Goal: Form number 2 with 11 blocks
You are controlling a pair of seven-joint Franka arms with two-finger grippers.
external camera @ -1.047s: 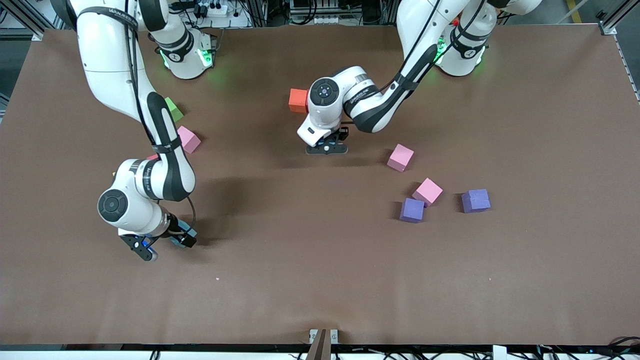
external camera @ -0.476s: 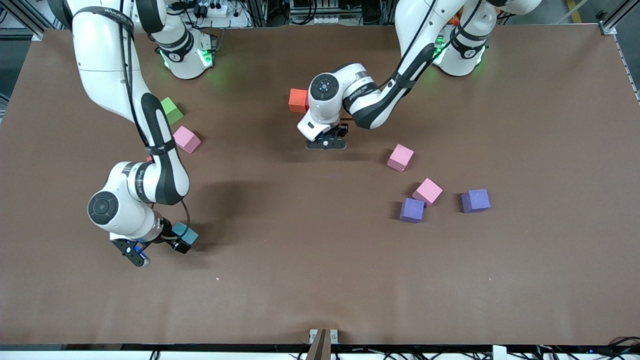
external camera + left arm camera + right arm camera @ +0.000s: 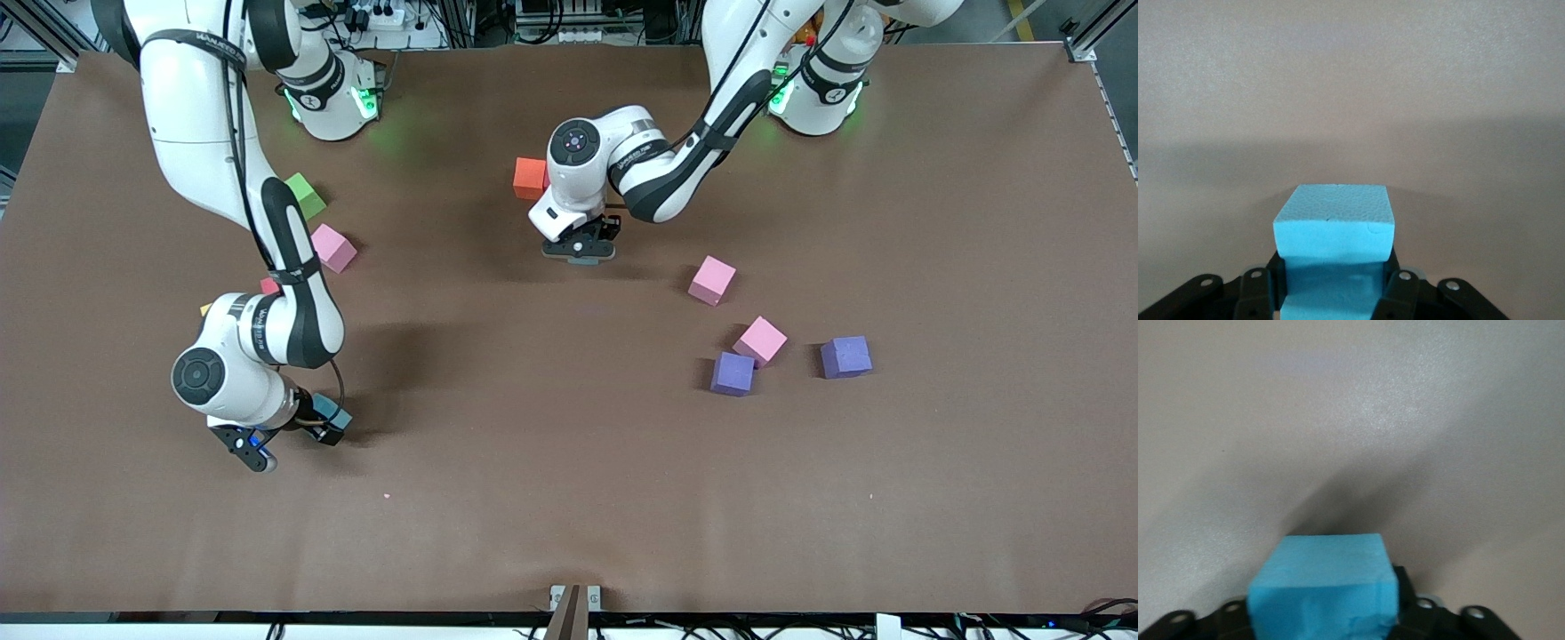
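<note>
My right gripper (image 3: 325, 427) is closing on a blue cube (image 3: 332, 414), low over the table near the right arm's end; the right wrist view shows the cube (image 3: 1321, 587) between the fingers. My left gripper (image 3: 582, 244) is over the middle of the table, beside an orange cube (image 3: 530, 178). It is shut on a second blue cube (image 3: 1333, 230), which the wrist hides in the front view. Loose cubes lie about: pink (image 3: 333, 247), pink (image 3: 712, 280), pink (image 3: 760, 340), purple (image 3: 733, 373), purple (image 3: 845, 356). No digit shape shows.
A green cube (image 3: 304, 196) lies beside the right arm's forearm. A red cube's corner (image 3: 269, 285) and a yellow cube's corner (image 3: 205, 309) peek out from under the right arm. Bare brown table lies nearer the front camera.
The left gripper has moved a little toward the robots' bases with its blue cube. The right arm's wrist has shifted slightly, now closing on its blue cube at about the same spot.
</note>
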